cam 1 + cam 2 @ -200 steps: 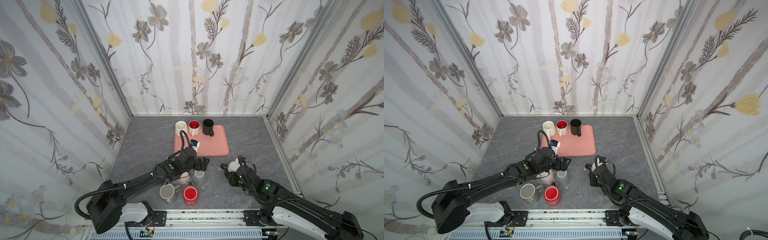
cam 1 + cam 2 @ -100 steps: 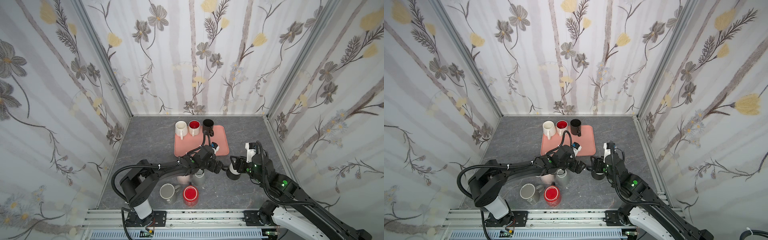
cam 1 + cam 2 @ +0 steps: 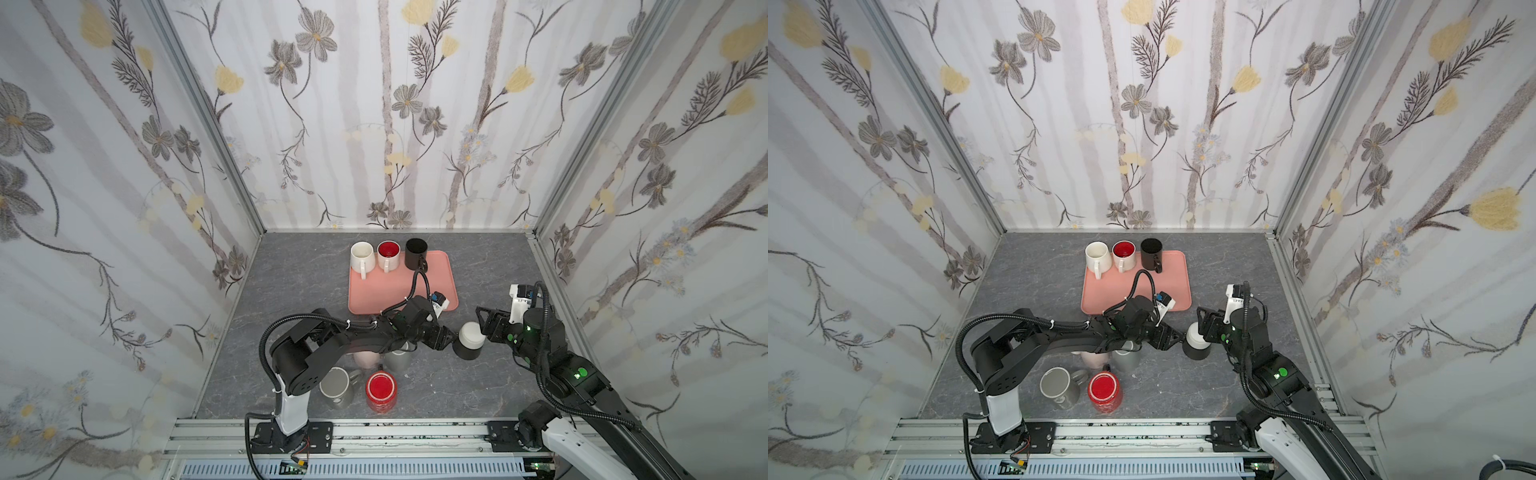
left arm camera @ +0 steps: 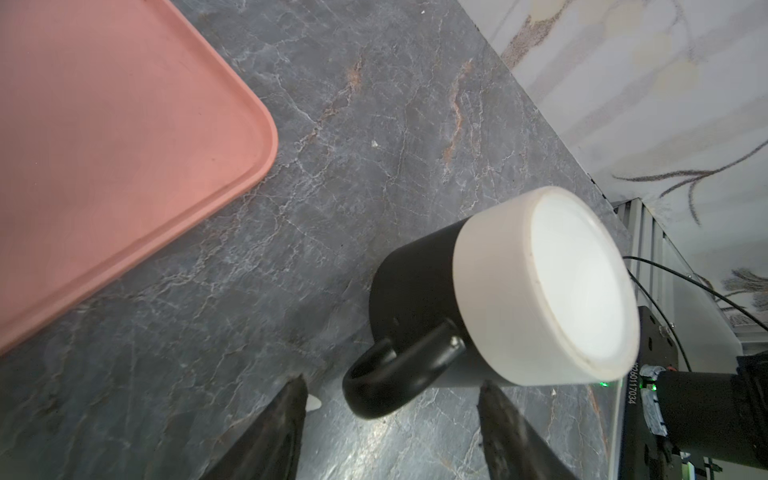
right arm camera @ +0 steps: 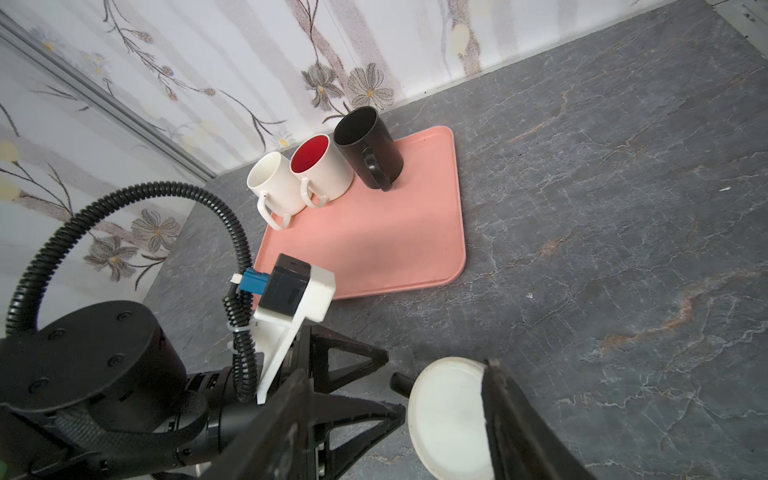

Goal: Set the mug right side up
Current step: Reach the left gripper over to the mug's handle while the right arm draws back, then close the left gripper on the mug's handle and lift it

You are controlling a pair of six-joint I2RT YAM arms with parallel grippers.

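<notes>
The mug is black with a white base. It stands upside down on the grey table right of centre, base up, in both top views. My left gripper reaches across to it from the left. In the left wrist view this gripper is open, with the mug's black handle lying between the fingertips and a gap on each side. My right gripper hangs over the mug from the right. In the right wrist view it is open. One finger overlaps the edge of the white base, and the other stands well clear.
A pink tray behind holds three upright mugs: white, red-lined, black. At the front left are a grey mug, a red mug and two upturned ones under the left arm. The right wall is close.
My left arm swung from the front mugs across to the mug and its jaws narrowed around the handle. My right gripper opened its jaws and its arm rose behind the mug.
</notes>
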